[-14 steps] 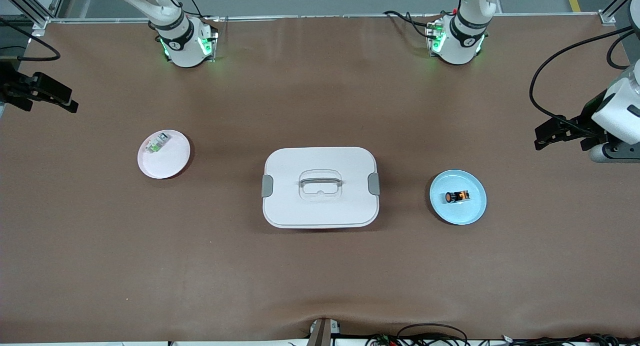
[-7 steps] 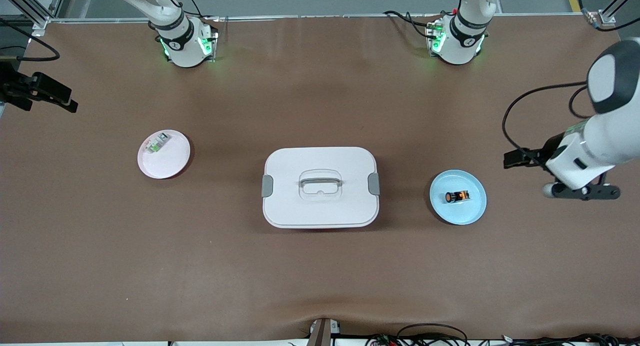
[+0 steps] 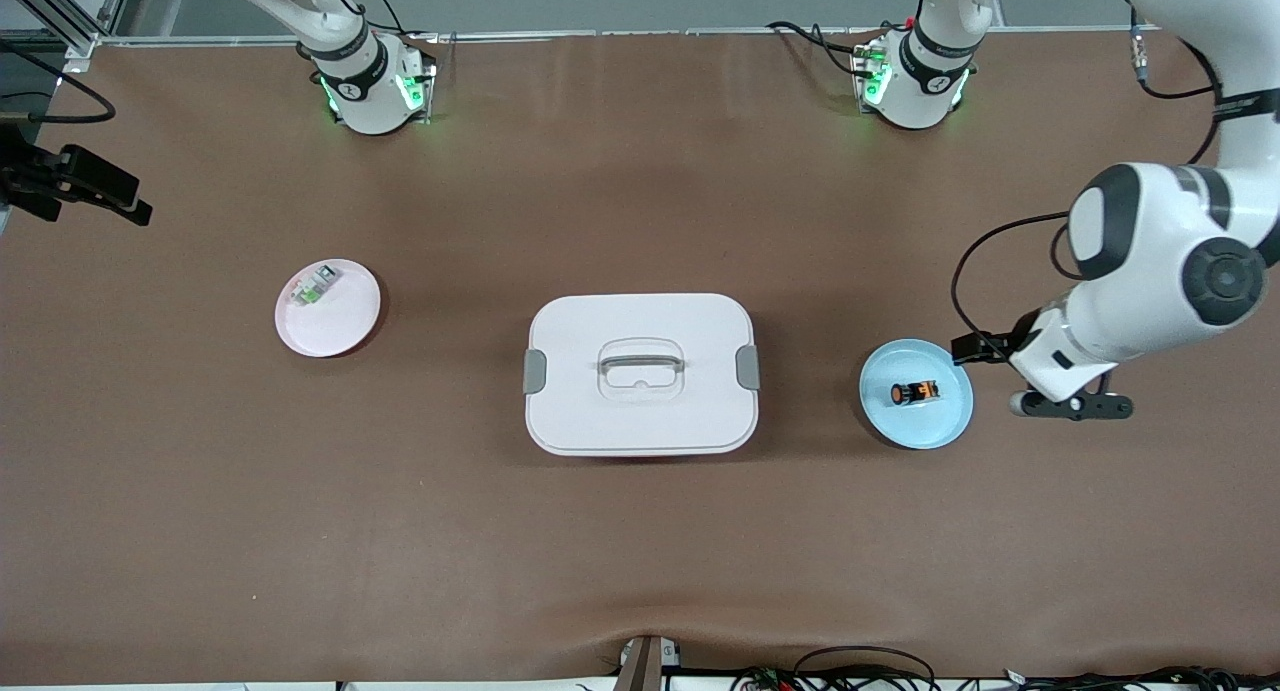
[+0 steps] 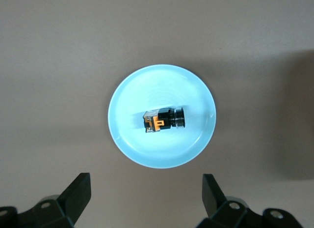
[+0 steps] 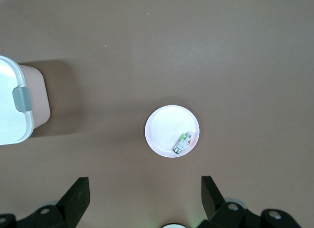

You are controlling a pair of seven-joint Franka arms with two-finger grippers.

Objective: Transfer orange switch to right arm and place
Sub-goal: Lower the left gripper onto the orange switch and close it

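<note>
**Pickup not yet begun; handover and placing both remain**

In the front view the orange switch [image 3: 914,393] lies on its side in the blue plate [image 3: 950,426] at right of centre, untouched. The left gripper [image 3: 975,349] hangs by the plate's upper right rim, empty. The white lidded box [image 3: 640,373] sits mid-frame, the pink plate [image 3: 340,326] with its white-and-green part [image 3: 312,286] at left. The right gripper [image 3: 125,209] waits at the upper left edge. All 3 steps are left: grasp, handover, placing. Only the wrist views show both grippers' fingers [image 4: 78,193] [image 5: 78,196] spread wide.
</note>
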